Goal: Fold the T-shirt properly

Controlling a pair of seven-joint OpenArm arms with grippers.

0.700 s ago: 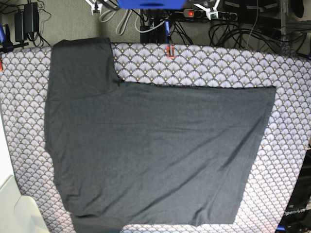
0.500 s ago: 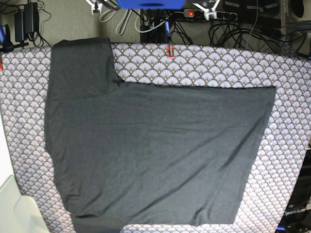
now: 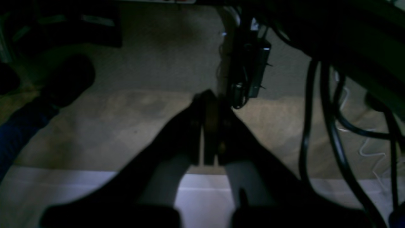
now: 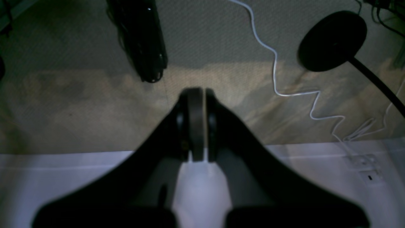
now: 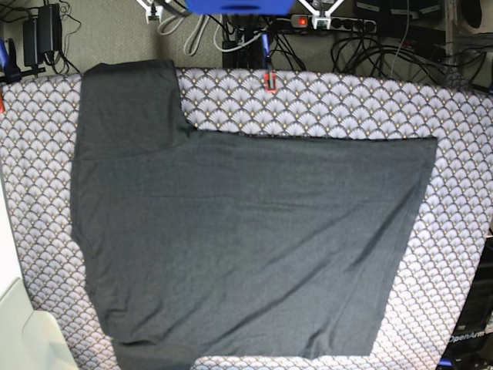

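Note:
The T-shirt (image 5: 246, 239) lies spread flat on the scallop-patterned cloth (image 5: 347, 104), one sleeve reaching to the far left corner and its hem at the right. Neither arm reaches over it in the base view. My left gripper (image 3: 209, 126) is shut with nothing between its fingers, hanging over carpet floor. In the right wrist view my right gripper (image 4: 196, 123) is also shut and empty, above a white surface edge and carpet. The T-shirt does not show in either wrist view.
Cables and power strips (image 5: 362, 35) crowd the floor beyond the table's far edge. A red clip (image 5: 269, 80) sits at the far edge. A white cable (image 4: 278, 79) and a black round base (image 4: 332, 39) lie on the carpet. A cream bin (image 5: 19, 331) stands at the near left.

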